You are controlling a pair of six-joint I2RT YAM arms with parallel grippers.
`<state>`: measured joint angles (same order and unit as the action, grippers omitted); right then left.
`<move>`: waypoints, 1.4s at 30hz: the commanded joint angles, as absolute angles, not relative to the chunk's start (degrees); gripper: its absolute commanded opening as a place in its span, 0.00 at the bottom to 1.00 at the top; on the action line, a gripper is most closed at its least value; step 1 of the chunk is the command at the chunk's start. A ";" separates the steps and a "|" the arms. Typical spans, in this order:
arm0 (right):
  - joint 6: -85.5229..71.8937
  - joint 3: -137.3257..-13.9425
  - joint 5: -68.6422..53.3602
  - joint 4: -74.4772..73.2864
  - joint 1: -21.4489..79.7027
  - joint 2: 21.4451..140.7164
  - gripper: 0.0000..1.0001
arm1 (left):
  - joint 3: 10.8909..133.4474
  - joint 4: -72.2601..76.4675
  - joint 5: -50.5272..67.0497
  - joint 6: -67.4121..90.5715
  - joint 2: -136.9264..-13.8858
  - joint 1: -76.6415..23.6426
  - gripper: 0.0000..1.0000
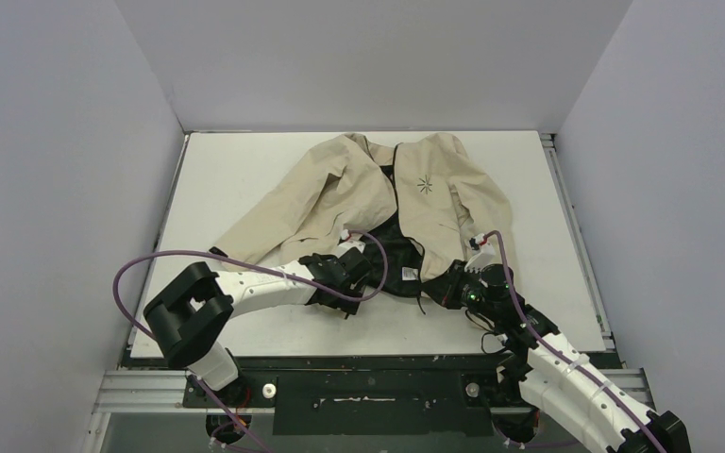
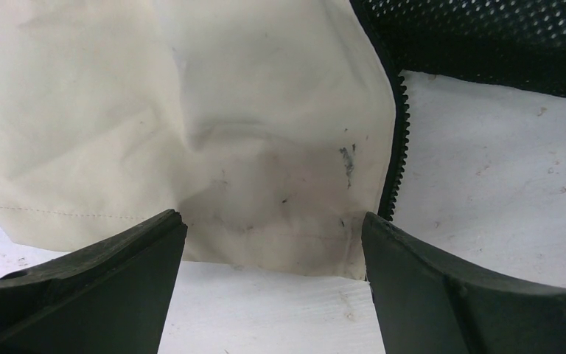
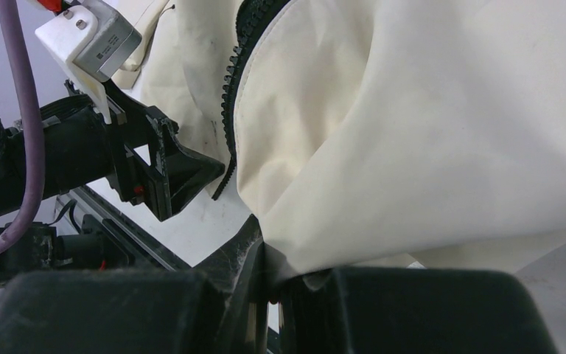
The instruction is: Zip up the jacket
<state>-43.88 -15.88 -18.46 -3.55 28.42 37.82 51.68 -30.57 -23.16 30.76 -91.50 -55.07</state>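
the jacket [image 1: 392, 203] lies spread on the tabletop [image 1: 236, 170], collar toward the top of the overhead frame and hem toward the bottom, its front parted low down so the dark lining [image 1: 398, 250] shows in the middle. my left gripper [image 2: 273, 221] stands wide apart and holds nothing; it hangs over the hem corner of one front panel, with the zipper teeth [image 2: 396, 147] running down just right of centre in its wrist view. my right gripper [image 3: 269, 274] is clamped on the jacket, a fold of the other panel's hem pinched between its fingers [image 3: 413, 310] at the bottom of that wrist frame. i cannot make out the slider in any view.

i judge the main risk to be the left side: if i close where i am, the gripper may take plain cloth and miss the tooth edge, so the two zipper ends would not line up. a pull from my right while the left has no hold could drag the whole jacket across the tabletop or bunch the hem. the right pinch is on loose cloth only, so it may slip under tension
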 commanded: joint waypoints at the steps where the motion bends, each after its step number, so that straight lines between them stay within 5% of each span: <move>1: -44.12 -15.33 -18.46 -0.47 27.85 38.14 0.00 | 51.15 -29.09 -21.00 30.68 -89.92 -55.20 0.87; 42: -44.74 -14.60 -18.28 0.89 27.85 37.37 0.00 | 48.08 -27.31 -19.42 31.04 -92.82 -55.28 0.84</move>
